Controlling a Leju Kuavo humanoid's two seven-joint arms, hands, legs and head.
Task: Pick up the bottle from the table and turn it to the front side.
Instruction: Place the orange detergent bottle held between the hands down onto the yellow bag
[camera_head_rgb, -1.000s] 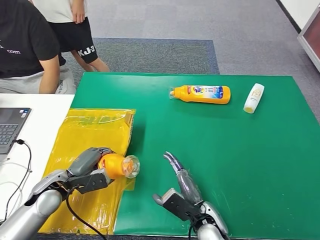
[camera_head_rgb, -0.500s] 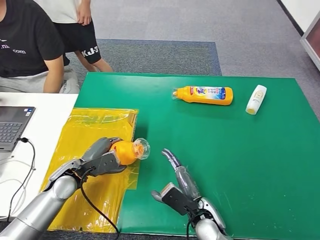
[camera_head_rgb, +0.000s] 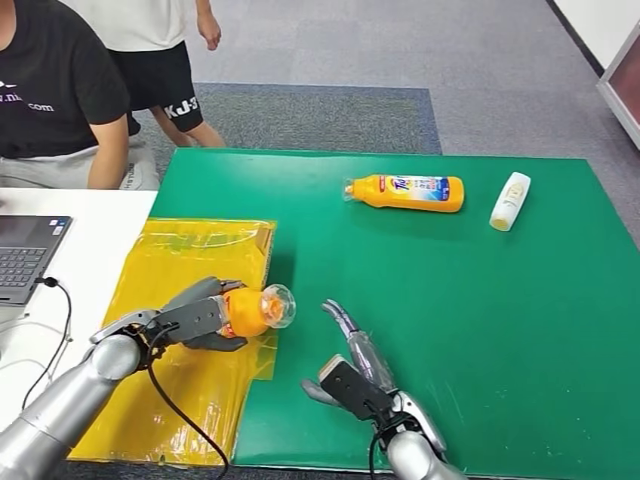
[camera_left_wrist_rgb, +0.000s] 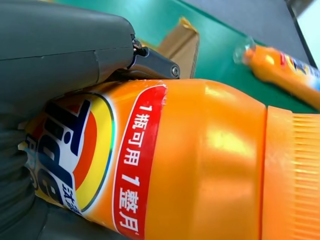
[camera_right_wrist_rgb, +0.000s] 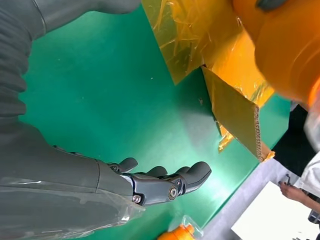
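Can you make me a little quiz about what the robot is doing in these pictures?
1. True or false: the left hand holds a bottle.
2. What colour is the mat? A red, B green, C blue.
3. Fill in: the right hand is ____, holding nothing.

Key: 1 true. 2 B. 3 open.
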